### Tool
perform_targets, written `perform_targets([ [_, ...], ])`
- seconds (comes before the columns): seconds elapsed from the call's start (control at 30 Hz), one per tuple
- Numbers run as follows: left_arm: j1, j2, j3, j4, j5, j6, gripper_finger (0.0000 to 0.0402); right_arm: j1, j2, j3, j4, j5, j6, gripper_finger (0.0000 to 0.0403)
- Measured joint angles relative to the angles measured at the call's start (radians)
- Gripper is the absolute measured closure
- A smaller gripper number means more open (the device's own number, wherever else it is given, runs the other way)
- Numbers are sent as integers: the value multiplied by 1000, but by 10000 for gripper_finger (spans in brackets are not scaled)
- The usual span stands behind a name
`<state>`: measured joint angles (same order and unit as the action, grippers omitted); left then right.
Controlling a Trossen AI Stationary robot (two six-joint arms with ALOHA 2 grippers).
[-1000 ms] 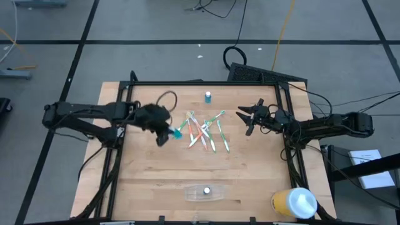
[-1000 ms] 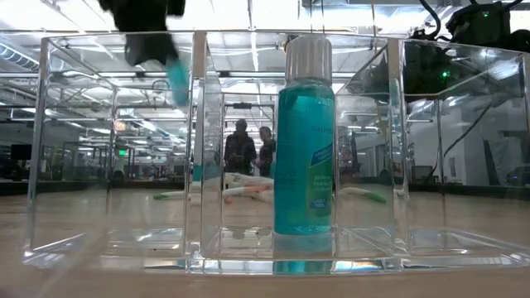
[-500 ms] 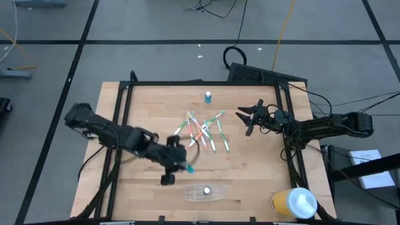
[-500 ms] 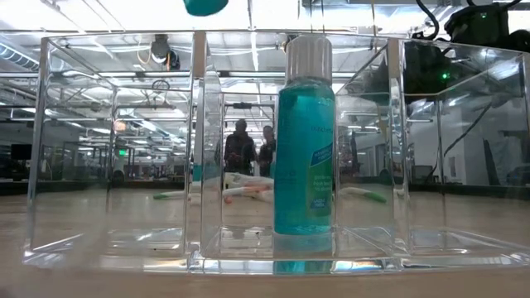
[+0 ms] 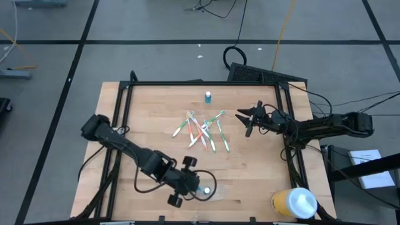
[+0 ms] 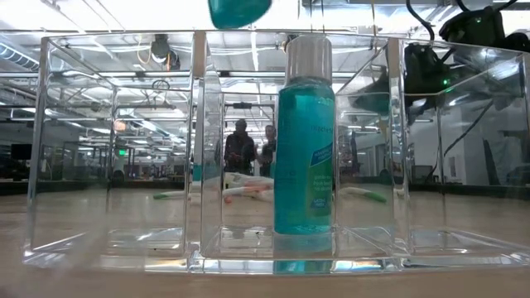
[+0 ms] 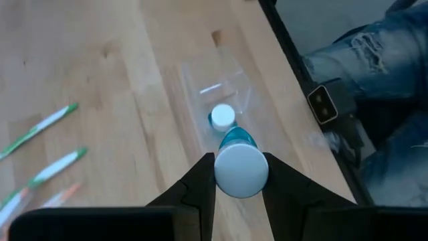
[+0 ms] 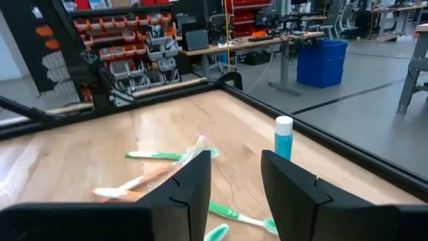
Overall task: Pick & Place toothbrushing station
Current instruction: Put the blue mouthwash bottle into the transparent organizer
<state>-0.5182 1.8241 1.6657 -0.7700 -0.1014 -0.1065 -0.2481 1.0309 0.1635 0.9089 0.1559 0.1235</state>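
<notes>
**Left arm over the station, bottle in grip**

Change from the earlier frames: the left gripper (image 5: pixel 187 185) has travelled from left of centre to the lower centre of the high view. It now sits over the toothbrushing station (image 5: pixel 209 195), where half a second ago it was just above and left of it. In the low view the teal object at the top edge has shifted rightward, toward the standing bottle (image 6: pixel 304 136).

Pose: the left arm runs diagonally from the middle left of the high view down to the lower centre. Its fingers (image 7: pixel 195 191) are closed on a small teal bottle with a white cap (image 7: pixel 241 169), held cap toward the wrist camera, above the clear station (image 7: pixel 217 90).

The station lies on the table (image 5: pixel 144 112) at the lower centre of the high view, with one teal bottle upright in it.

The right gripper (image 5: pixel 247 119) waits at the upper right of centre, jaws spread, beside the scattered toothbrushes (image 5: pixel 203 131). Another teal bottle (image 5: pixel 207 96) stands at the upper centre. A yellow cup with a white lid (image 5: pixel 294 203) sits at the lower right.
</notes>
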Motion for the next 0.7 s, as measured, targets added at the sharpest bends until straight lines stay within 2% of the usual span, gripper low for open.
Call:
perform_targets([
  [0.23,16,43,0,35,16,-7,304,0,0,0,1,0,58,280],
  [0.7,0,82,0,43,25,-23,304,1,-1,0,12,0,59,280],
])
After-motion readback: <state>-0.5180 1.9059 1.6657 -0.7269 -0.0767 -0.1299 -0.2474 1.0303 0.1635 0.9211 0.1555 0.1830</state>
